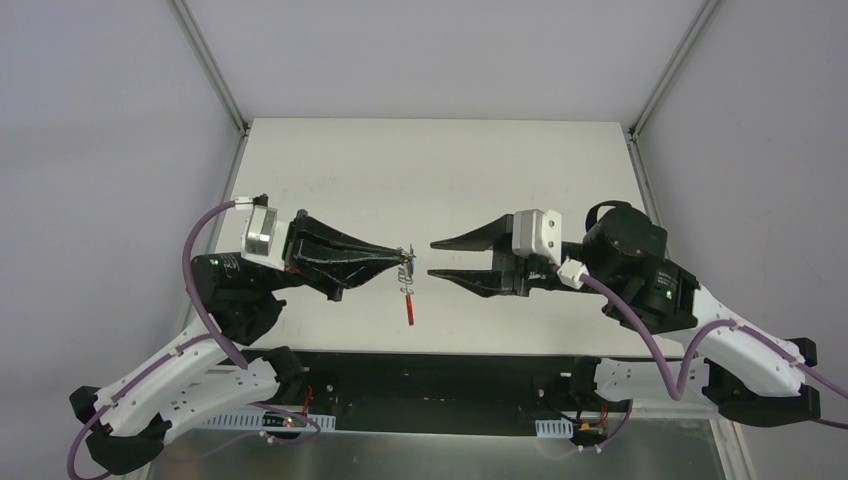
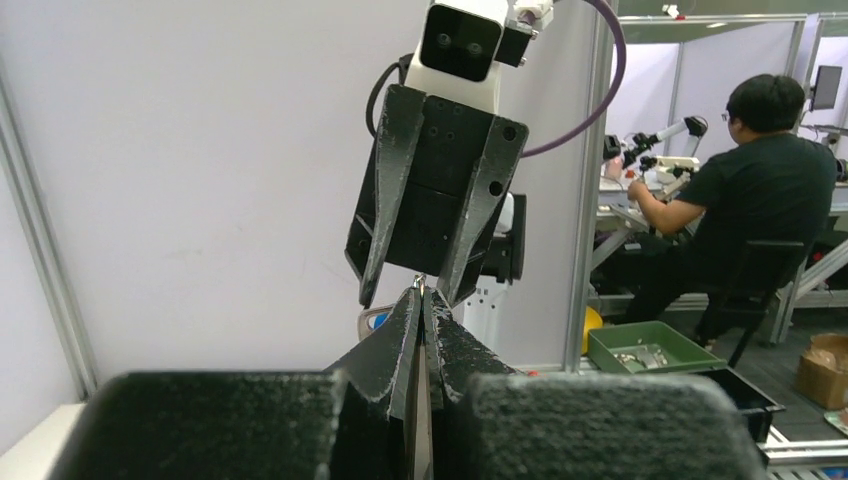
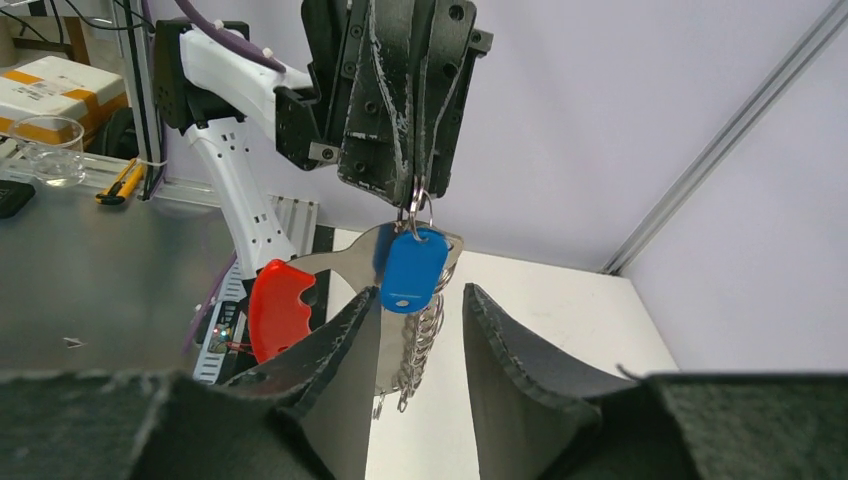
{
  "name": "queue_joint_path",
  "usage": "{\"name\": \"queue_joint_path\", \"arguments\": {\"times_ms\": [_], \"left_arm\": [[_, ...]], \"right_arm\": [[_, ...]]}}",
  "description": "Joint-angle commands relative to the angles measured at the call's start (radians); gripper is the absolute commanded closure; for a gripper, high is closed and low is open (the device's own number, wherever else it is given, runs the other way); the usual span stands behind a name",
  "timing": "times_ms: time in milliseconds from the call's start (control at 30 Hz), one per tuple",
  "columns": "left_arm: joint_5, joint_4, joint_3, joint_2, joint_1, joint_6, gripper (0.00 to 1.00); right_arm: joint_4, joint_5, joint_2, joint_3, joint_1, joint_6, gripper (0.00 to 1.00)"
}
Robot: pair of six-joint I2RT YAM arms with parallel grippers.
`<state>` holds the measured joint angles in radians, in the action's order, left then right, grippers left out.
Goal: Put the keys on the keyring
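My left gripper is shut on a silver ring of the keyring, held above the table. Its chained wire rings and the red curved strip hang below the fingertips. In the right wrist view the red strip swings left, and the blue tag of the keys hangs from the pinched ring in front of the chain. I cannot make out the dark key itself. My right gripper faces the left one, open, with nothing held. Its fingertips stand just short of the hanging tag and chain without touching them.
The white table is bounded by pale walls and metal corner posts. Both arm bases sit along the dark near edge. Beyond the enclosure a seated person and a green bin show in the left wrist view.
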<state>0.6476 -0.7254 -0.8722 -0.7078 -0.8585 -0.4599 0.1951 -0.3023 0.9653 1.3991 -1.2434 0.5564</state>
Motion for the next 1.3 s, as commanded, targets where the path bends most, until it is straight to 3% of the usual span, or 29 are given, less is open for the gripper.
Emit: {"name": "queue_joint_path", "arguments": {"times_ms": [0,800,1000,1267], "left_arm": [[-0.058,-0.157,0.008,0.007,-0.008,-0.021,1.0],[-0.038,-0.098,-0.007,0.007,-0.01,-0.016,1.0],[-0.03,-0.095,-0.011,0.001,-0.008,-0.019,1.0],[-0.025,-0.095,-0.016,-0.001,-0.008,-0.026,1.0]], "right_arm": [[-0.074,0.002,0.016,0.072,-0.016,0.069,0.62],[-0.08,-0.015,0.08,0.121,-0.058,0.133,0.79],[-0.08,-0.003,0.071,0.112,-0.062,0.137,0.89],[-0.079,0.012,0.05,0.095,-0.065,0.132,0.86]]}}
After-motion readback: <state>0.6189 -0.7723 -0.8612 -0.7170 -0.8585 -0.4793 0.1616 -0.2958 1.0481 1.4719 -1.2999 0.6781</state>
